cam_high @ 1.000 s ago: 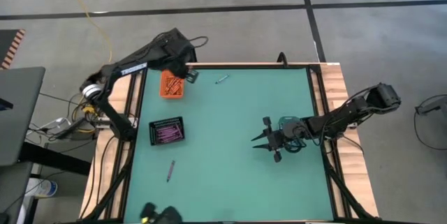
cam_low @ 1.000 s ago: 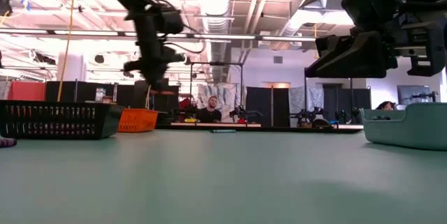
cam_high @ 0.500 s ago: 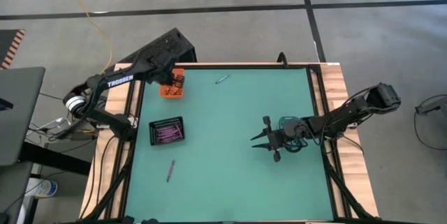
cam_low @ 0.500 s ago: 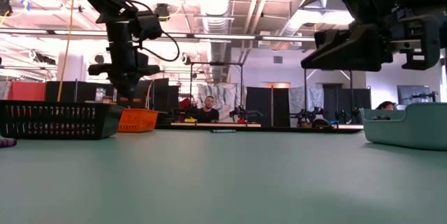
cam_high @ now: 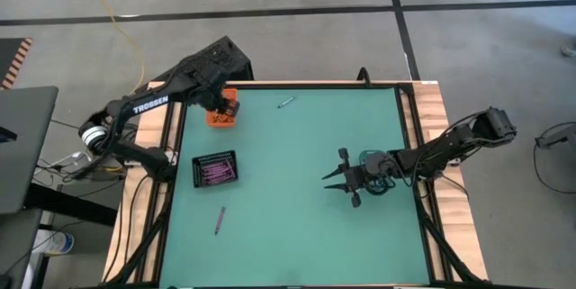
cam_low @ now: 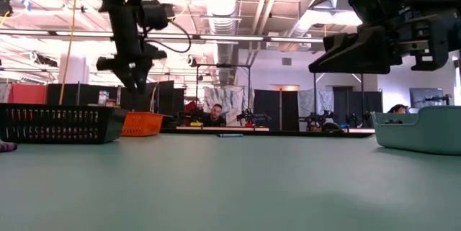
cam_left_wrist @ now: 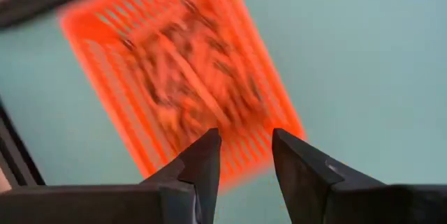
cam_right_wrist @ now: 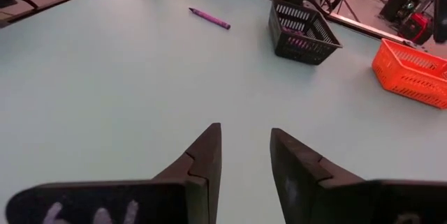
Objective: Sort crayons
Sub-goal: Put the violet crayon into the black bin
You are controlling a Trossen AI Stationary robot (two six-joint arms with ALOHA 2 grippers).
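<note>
My left gripper hangs open above the orange tray at the table's far left; the tray holds several orange crayons. Nothing is between its fingers. A black tray nearer the front holds purple crayons. One purple crayon lies loose on the mat near the front left, and a blue crayon lies at the far edge. My right gripper stands open over the mat right of centre, holding nothing.
A teal tray sits under my right arm, by the table's right side. The middle of the green mat is bare. Beyond the far edge, a person sits in the room.
My left gripper has moved toward the table's left edge, from the orange tray's right rim to above the tray, and its fingers have opened. My right arm has kept still.
</note>
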